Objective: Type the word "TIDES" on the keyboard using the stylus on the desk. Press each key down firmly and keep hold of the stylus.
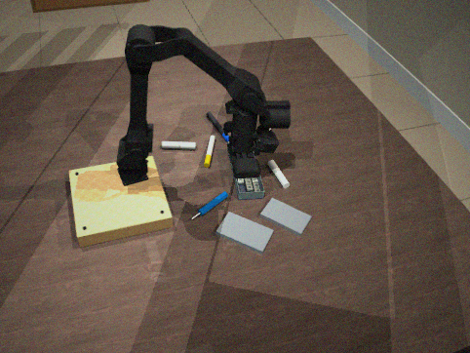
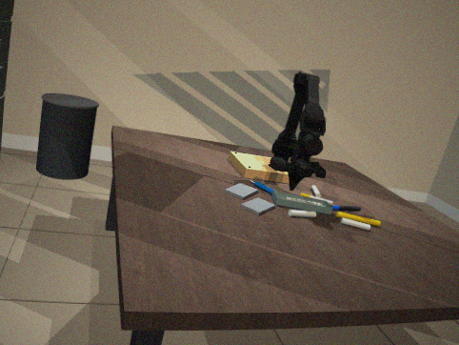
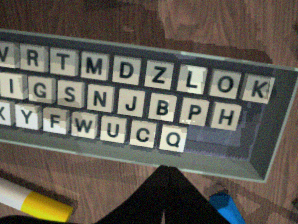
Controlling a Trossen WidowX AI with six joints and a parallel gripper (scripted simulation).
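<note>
The stylus, blue with a thin pale tip, lies on the desk beside one end of the keyboard. The keyboard is a grey-green tray with three rows of pale letter keys. The wrist view shows the T key, D key and S key; the I key is near the left edge, and E is out of that view. My gripper is shut and empty, above the keyboard near the Q key. In the top view the arm hides much of the keyboard.
Two grey slabs lie near the stylus. A yellow block sits at the arm's base. A white-and-yellow marker, a black pen and white cylinders lie around the keyboard.
</note>
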